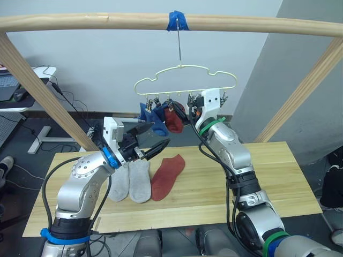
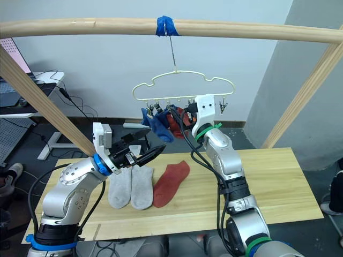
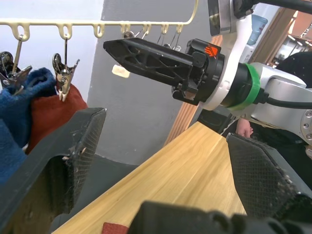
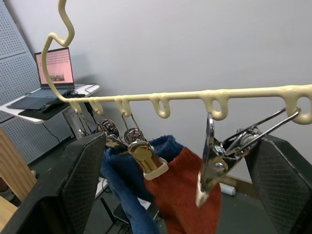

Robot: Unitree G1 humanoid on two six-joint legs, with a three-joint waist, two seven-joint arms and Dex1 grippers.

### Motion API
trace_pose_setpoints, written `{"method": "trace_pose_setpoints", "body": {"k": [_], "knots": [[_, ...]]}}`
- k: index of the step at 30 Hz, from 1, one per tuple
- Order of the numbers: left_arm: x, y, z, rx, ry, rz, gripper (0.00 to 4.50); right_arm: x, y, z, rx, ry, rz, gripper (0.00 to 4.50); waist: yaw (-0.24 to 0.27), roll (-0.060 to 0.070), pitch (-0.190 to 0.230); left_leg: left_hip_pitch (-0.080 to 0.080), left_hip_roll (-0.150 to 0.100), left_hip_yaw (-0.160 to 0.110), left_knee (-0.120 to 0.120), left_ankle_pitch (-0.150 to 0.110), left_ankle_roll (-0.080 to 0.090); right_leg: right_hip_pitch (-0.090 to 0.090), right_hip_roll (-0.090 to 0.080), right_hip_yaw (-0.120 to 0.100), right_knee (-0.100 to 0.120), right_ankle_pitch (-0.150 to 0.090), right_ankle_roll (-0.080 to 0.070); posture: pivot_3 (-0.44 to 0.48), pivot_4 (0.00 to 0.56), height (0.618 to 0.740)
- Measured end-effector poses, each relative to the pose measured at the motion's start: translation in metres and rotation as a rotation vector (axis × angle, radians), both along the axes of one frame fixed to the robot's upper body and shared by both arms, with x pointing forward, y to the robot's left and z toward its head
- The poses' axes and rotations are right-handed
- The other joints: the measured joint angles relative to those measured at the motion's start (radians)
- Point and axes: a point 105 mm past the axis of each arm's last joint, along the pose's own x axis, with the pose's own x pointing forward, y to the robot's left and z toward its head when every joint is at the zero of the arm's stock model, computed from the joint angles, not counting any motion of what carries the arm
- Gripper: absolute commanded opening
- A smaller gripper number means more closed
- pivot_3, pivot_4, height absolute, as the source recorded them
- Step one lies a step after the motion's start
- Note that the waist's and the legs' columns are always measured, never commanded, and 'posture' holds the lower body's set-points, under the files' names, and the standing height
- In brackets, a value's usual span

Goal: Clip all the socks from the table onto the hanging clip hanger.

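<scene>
Right fingers (image 4: 165, 190) spread around the clip hanger (image 1: 185, 80) clips, left fingers (image 1: 153, 140) released (empty), socks (image 1: 140, 179) below on table (image 1: 278, 176)

Pale-yellow clip hanger (image 1: 185, 80); 2 blue socks (image 1: 151, 119) & rust-red sock (image 1: 172, 119) clipped; 2 grey socks (image 1: 131, 181), red sock (image 1: 167, 176) on table.

Illumination even and diffuse, moderately bright; no hard glare. Soft, faint shadows lie under the socks (image 1: 140, 179) on the tabletop (image 1: 278, 182). The wooden pole (image 1: 257, 24) bows slightly near the top edge in the head views, indicating lens distortion. In the wrist views, the near fingers (image 3: 73, 161) are large and soft-focused; the metal clips (image 4: 209, 165) show small highlights.
</scene>
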Motion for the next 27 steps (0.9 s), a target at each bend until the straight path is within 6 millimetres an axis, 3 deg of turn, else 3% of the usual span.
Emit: {"method": "trace_pose_setpoints", "body": {"k": [20,23,27], "knots": [[0.0,0.0,-0.002,0.006,0.003,0.009,4.5,0.007,-0.011,-0.002,0.018,0.013,-0.062,4.47,0.0,0.0,0.0,0.0,0.0,0.0,0.0,0.0,0.0,0.0,0.0,0.0,0.0,0.0,0.0,0.037,0.138,0.74],[0.0,-0.001,-0.003,0.007,0.004,0.004,4.5,0.007,-0.011,-0.001,0.018,0.01,-0.063,3.95,0.0,0.0,0.0,0.0,0.0,0.0,0.0,0.0,0.0,0.0,0.0,0.0,0.0,0.0,0.0,0.037,0.137,0.74],[0.0,-0.001,-0.002,0.007,-0.005,0.004,4.5,0.008,-0.011,0.001,0.019,0.003,-0.07,2.55,0.0,0.0,0.0,0.0,0.0,0.0,0.0,0.0,0.0,0.0,0.0,0.0,0.0,0.0,0.0,0.037,0.138,0.74]]}}
